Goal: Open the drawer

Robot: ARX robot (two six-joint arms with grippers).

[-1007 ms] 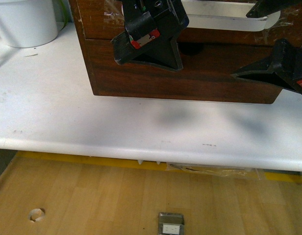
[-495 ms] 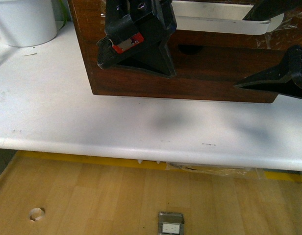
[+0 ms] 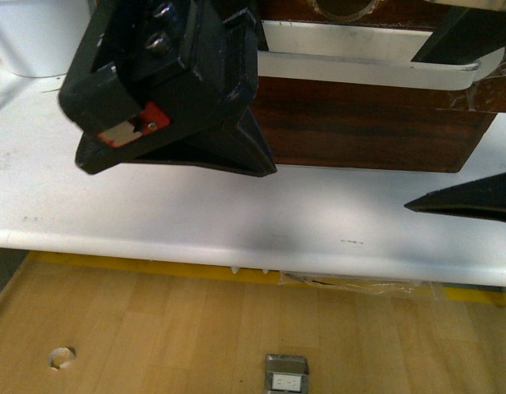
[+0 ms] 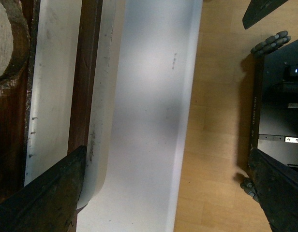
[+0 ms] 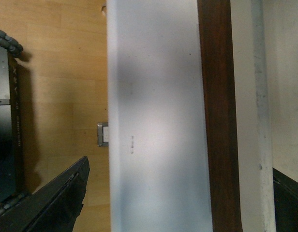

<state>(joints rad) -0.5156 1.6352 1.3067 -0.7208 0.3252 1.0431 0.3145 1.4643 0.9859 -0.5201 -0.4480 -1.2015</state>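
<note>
Up at the far side of the desk [image 3: 236, 217], right of the middle, sits the drawer [image 3: 368, 123]. Its dark brown front faces the robot, the long white handle [image 3: 360, 61] runs across it near the top, and the notch [image 3: 343, 6] just peeks in above that.

Front view: the left gripper [image 3: 251, 97] looms huge over the drawer's left end. The right gripper [image 3: 417, 127] is at the right end, one finger across the handle and the other low over the desk. Both are spread wide, pinching nothing as far as I can see.

Left wrist view: two fingers [image 4: 47, 193] far apart, one right by the handle's rounded end, the other way out over the floor. The handle, a strip of brown front and bare desk lie between them. No pinch.

Right wrist view: same deal. The fingers [image 5: 57, 198] are splayed, with brown front and handle running between them and nothing pinched.

Progress-wise, the drawer has started to slide out, and both grippers have a finger hooked behind the handle. My guess is what's left is drawing it further toward the near edge.

Surroundings: the desk is white with a few dark specks. A white tub [image 3: 39, 37] sits at the far-left corner, and there's clear tape [image 3: 483, 90] at the handle's right end. Below is wooden floor [image 3: 154, 328], a yellow strip [image 3: 113, 264] under the near edge, and a socket box [image 3: 286, 377] set into the boards.
</note>
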